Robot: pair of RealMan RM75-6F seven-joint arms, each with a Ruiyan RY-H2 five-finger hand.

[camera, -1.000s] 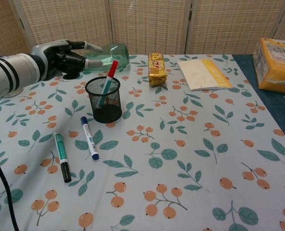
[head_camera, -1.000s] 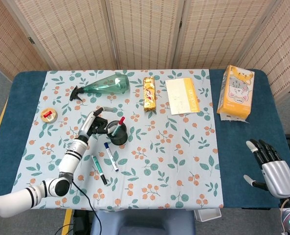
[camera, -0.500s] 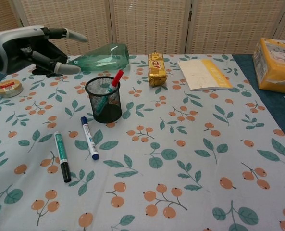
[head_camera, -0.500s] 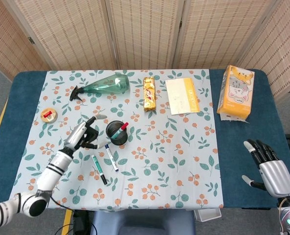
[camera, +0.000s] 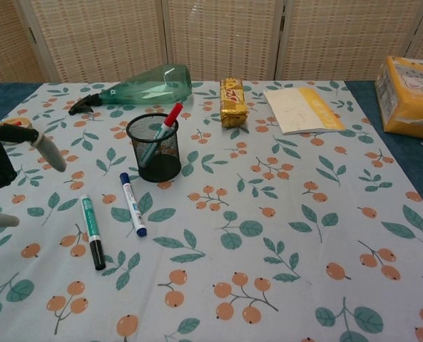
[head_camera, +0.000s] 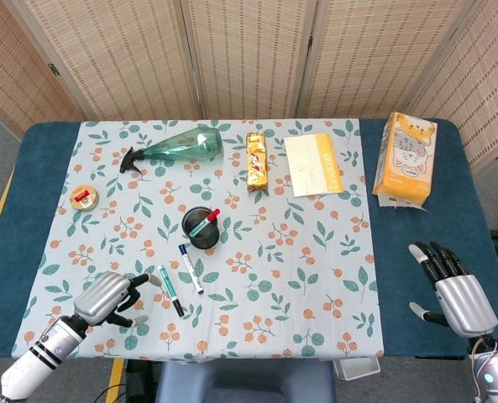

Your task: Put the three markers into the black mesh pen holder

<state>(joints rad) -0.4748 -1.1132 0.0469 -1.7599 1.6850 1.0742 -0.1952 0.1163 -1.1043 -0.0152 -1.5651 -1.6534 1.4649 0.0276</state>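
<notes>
Item 1, black mesh pen holder: upright on the flowered cloth, left of centre. I count one marker inside, the red-capped marker, leaning with its cap over the rim.

Item 2, blue-capped marker: flat on the cloth, just in front of the holder, apart from it.

Item 3, green marker: flat on the cloth, just left of the blue one, roughly parallel to it, not touching.

Item 4, my left hand: near the front-left edge of the cloth, beside the green marker, holding nothing, fingers loosely spread and partly curled; I see no contact with either marker.

Item 5, my right hand: off the cloth at the far right, fingers apart, empty, idle.

Step in hand, as I judge it: one marker stowed, two outstanding; I am between placements, lining up for the second pickup.

Next move calls for: bringing the left hand over the green marker, the nearer one, pinching its barrel without nudging the blue one, then lifting it and tipping it upright to drop into the holder beside the red one.
</notes>
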